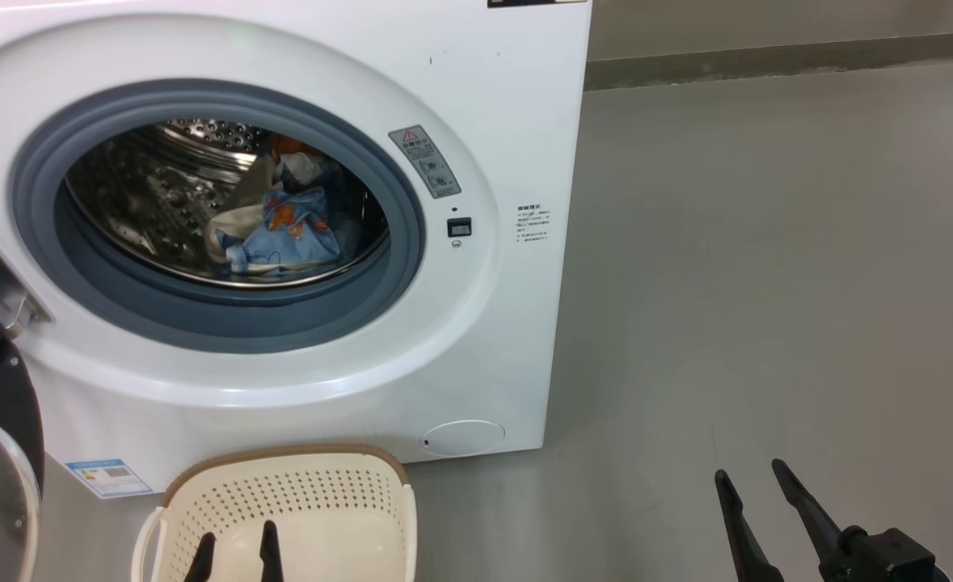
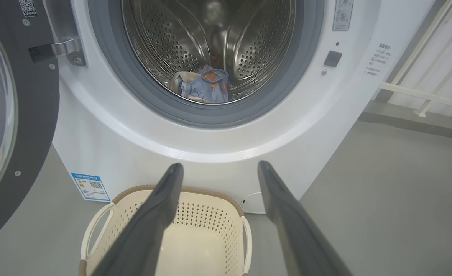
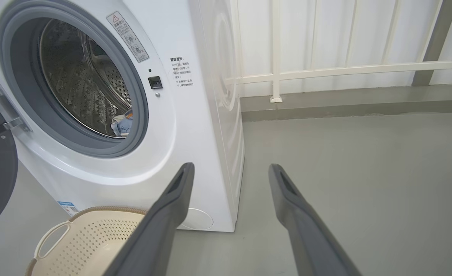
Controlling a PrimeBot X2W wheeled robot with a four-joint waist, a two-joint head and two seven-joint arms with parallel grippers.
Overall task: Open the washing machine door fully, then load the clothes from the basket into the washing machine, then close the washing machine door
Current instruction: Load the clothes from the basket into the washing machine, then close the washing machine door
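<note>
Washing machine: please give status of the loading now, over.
Left pincer open over basket, right pincer open over floor, both empty. Clothes in drum; basket looks empty. Door open, opening unobstructed.

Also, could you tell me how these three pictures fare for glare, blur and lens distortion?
Head view: even light, fairly sharp, bright glints on the steel drum, a faint pink cast at top left. Left wrist view: wide-angle bowing curves the washing machine front; the left fingers look soft up close. Right wrist view: the same bowing, the right fingers likewise soft.
</note>
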